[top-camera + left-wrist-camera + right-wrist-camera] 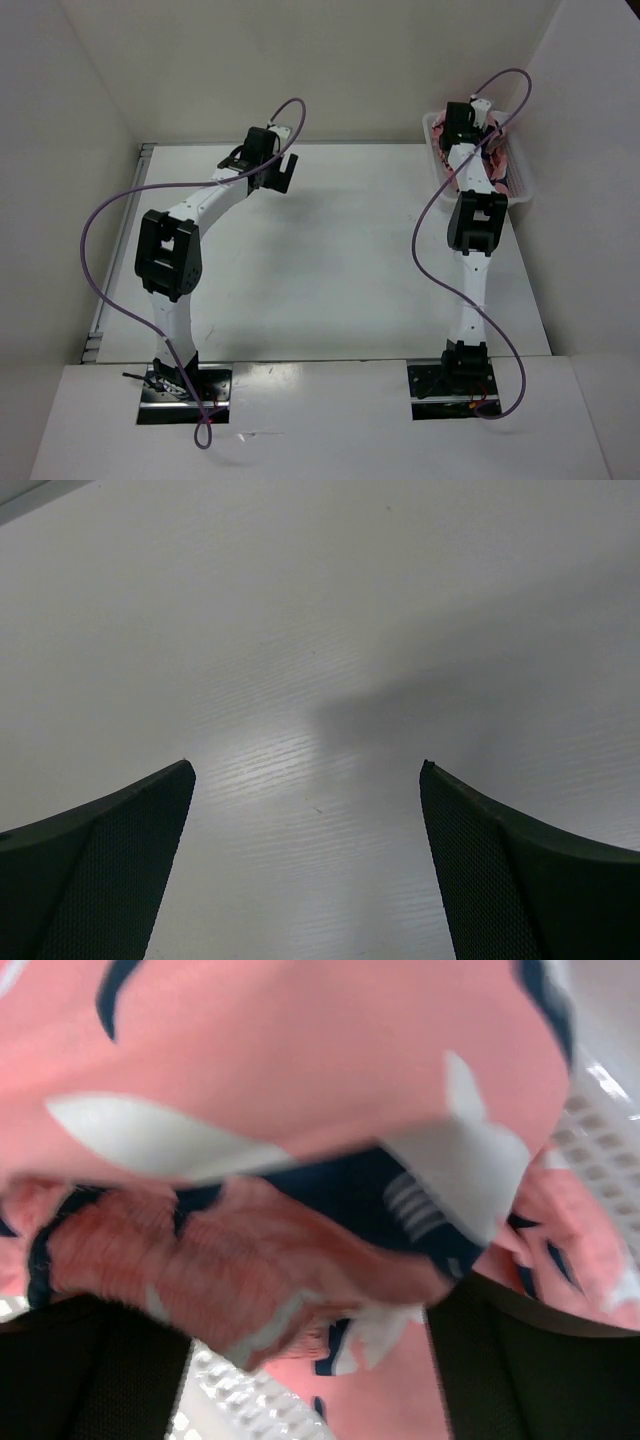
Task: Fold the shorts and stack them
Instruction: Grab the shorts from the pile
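Shorts (300,1110) sit bunched inside the basket (522,188), not yet on the bench (330,260). Basket is at the far right corner of the bench, against the wall.

Right end effector (310,1345) is reached down into the basket, directly over the pile. Its fingers (90,1380) are spread wide, with a crumpled ridge of pink fabric and a navy-and-white shark print lying between them. No pinch is made. The pose reads as set up for a grab: straddling a raised fold gives the jaws something to close on. White mesh of the basket shows under and to the right of the fabric. The wrist view is blurred, so which part of the shorts this is cannot be told.

Left end effector (305,770) hangs above bare bench, well left of the basket, jaws spread and holding nothing. It is likely parked clear so the middle of the bench is free for laying the shorts out.

Judgement: task is at the start, pick-from-basket step. Folding and stacking are not begun. Risk: jaws could catch mesh or several layers at once.
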Controlling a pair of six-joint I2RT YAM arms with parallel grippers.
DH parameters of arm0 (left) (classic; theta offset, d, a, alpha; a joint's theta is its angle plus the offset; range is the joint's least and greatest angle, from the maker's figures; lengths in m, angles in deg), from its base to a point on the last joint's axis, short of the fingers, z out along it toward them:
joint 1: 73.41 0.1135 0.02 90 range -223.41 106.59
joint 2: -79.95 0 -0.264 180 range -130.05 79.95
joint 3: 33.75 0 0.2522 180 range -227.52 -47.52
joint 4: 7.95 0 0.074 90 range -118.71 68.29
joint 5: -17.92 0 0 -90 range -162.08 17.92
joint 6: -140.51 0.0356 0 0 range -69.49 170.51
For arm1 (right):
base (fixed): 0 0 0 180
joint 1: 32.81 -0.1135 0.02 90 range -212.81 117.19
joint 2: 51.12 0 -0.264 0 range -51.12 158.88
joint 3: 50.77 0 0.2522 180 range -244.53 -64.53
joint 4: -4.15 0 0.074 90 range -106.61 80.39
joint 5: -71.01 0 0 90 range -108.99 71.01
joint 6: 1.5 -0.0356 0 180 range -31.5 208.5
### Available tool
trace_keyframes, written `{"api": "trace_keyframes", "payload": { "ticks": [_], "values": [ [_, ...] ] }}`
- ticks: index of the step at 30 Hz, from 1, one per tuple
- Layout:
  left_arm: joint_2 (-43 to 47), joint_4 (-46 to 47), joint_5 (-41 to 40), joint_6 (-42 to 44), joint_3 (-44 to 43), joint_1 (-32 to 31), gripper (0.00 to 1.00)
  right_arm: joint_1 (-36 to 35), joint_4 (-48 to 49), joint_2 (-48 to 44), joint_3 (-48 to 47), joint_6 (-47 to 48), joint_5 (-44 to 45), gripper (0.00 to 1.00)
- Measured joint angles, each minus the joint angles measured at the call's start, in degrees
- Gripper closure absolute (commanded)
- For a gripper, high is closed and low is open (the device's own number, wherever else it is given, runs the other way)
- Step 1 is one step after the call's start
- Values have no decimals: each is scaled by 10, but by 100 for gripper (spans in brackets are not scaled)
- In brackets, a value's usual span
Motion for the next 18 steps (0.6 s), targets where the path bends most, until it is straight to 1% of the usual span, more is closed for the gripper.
{"api": "trace_keyframes", "payload": {
  "ticks": [1,2,4,5,7,8,9,15,18],
  "values": [
    [0,-1,0,0,-2,-1,0,0,0,3,-3,5,-9,27],
    [0,-2,0,0,-4,-1,0,0,0,7,-6,11,-17,49],
    [0,-5,0,0,-10,-2,0,0,1,11,-16,23,-34,68],
    [0,-4,0,0,-14,-3,0,1,2,12,-19,26,-40,83],
    [0,-4,0,0,-18,-3,0,1,3,12,-26,34,-51,95],
    [0,-4,0,0,-19,-3,0,1,3,12,-29,37,-56,99],
    [0,-4,0,0,-19,-3,0,1,3,12,-32,38,-63,100],
    [0,-5,0,0,-19,-3,0,1,-16,6,-43,27,-116,100],
    [0,-8,0,0,-22,-3,0,0,-34,-15,-36,10,-136,100]
  ]
}}
